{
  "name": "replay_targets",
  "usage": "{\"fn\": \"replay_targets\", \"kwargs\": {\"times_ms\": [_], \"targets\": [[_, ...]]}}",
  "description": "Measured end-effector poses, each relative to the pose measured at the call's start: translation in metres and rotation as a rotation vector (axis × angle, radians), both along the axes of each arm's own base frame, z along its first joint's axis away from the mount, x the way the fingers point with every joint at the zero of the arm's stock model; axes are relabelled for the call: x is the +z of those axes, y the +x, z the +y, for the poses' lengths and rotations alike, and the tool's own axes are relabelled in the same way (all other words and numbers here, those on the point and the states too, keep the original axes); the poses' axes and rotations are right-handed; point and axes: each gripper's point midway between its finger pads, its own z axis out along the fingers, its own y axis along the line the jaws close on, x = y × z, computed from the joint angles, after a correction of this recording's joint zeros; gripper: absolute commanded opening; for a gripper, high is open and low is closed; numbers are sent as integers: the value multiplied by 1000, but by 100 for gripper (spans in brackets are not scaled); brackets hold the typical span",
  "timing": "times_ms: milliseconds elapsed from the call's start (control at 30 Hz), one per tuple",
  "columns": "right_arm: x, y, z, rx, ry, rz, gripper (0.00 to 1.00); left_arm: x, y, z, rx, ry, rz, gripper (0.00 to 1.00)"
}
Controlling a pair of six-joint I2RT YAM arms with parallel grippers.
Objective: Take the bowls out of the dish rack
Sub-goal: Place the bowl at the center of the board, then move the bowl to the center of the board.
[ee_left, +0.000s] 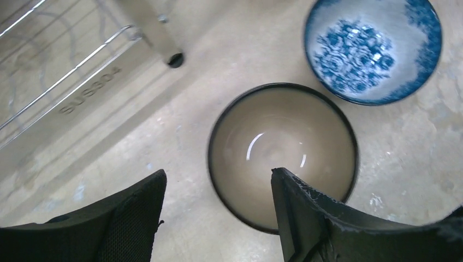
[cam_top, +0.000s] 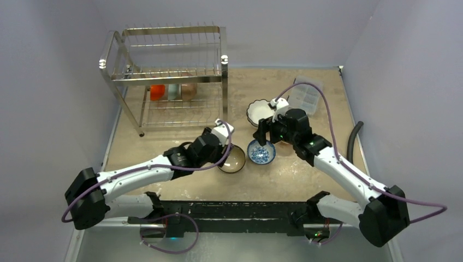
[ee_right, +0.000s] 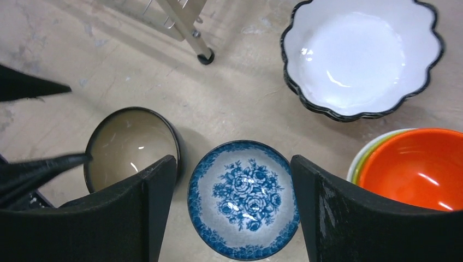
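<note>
The steel dish rack (cam_top: 164, 76) stands at the far left, with an orange bowl (cam_top: 157, 91), a teal bowl (cam_top: 173, 91) and a tan bowl (cam_top: 188, 91) on edge in its lower tier. On the table sit a tan dark-rimmed bowl (ee_left: 281, 153), a blue-patterned bowl (ee_right: 243, 197), stacked white scalloped bowls (ee_right: 357, 57) and an orange bowl stacked on a yellow-green one (ee_right: 417, 166). My left gripper (ee_left: 218, 180) is open and empty over the tan bowl's left rim. My right gripper (ee_right: 233, 166) is open and empty above the blue-patterned bowl.
A clear plastic compartment box (cam_top: 306, 95) lies at the far right of the table. A black hose (cam_top: 354, 139) runs along the right edge. A rack foot (ee_right: 205, 56) stands just behind the table bowls.
</note>
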Motion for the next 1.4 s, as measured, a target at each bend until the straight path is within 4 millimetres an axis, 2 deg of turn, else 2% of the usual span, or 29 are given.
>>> {"fn": "replay_targets", "kwargs": {"times_ms": [100,200,333,533,667,767,933,1133,1400], "targets": [[-9,-3,15,49,-35,31,75,7,9,21,87,-37,-24,72],[-20,-9,34,110,-74,61,69,16,14,32,153,-81,-54,74],[-38,-12,55,172,-131,101,63,16,15,48,237,-106,-79,75],[-61,-14,73,230,-195,151,55,11,12,81,372,-131,-123,77],[-74,-14,84,265,-230,172,42,20,12,102,460,-173,-181,79],[-87,-14,88,281,-260,200,36,28,13,113,508,-197,-218,79],[-105,-14,90,291,-293,241,23,29,15,119,543,-194,-236,79],[-106,-15,91,308,-312,242,0,28,16,122,558,-181,-243,79],[-103,-6,85,267,-344,209,0,24,16,125,565,-169,-246,79]]}}
